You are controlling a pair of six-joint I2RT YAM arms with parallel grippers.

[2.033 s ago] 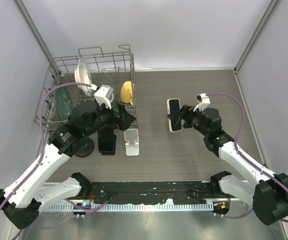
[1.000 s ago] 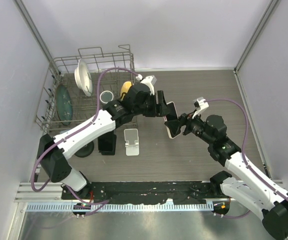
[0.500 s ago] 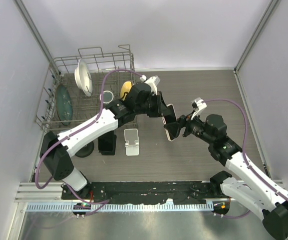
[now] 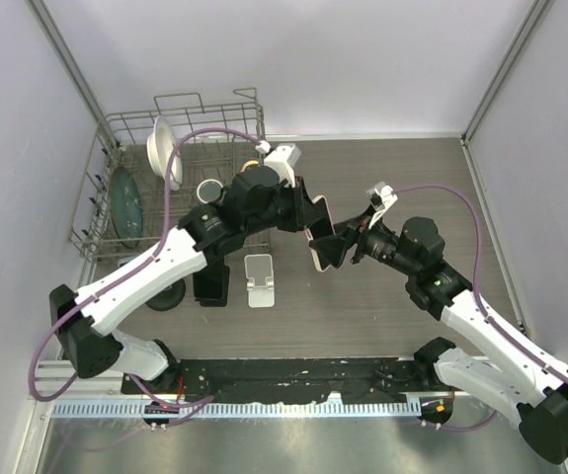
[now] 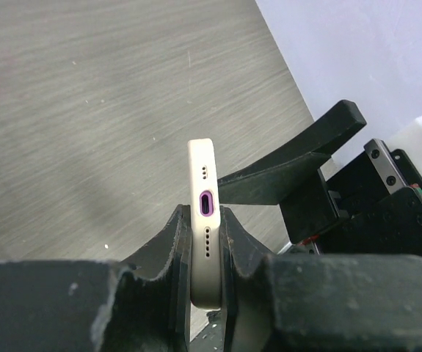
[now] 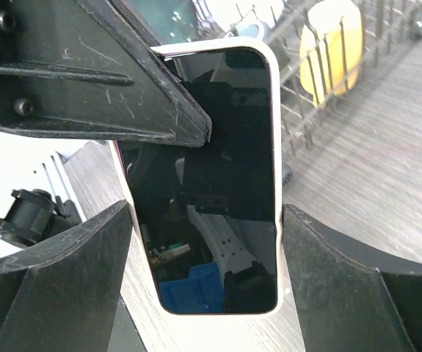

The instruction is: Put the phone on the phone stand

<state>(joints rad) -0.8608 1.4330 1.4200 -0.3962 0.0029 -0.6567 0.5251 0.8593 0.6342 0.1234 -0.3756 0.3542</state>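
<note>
The phone (image 4: 319, 235), white-edged with a dark screen, hangs in the air over the middle of the table. My left gripper (image 4: 306, 223) is shut on its flat faces; in the left wrist view the phone's port edge (image 5: 205, 220) sticks up between the black pads. My right gripper (image 4: 341, 247) meets it from the right. In the right wrist view the phone's screen (image 6: 203, 183) faces the camera and the fingertips (image 6: 122, 220) press its two long edges. The white phone stand (image 4: 259, 279) stands bare on the table, below and left of the phone.
A wire dish rack (image 4: 116, 148) at the back left holds a white plate (image 4: 165, 153), a green plate (image 4: 125, 202) and a cup (image 4: 209, 190). A black block (image 4: 211, 283) sits just left of the stand. Grey walls close both sides.
My left gripper has closed on the phone that the right gripper holds. Phone and right gripper have shifted slightly left.
</note>
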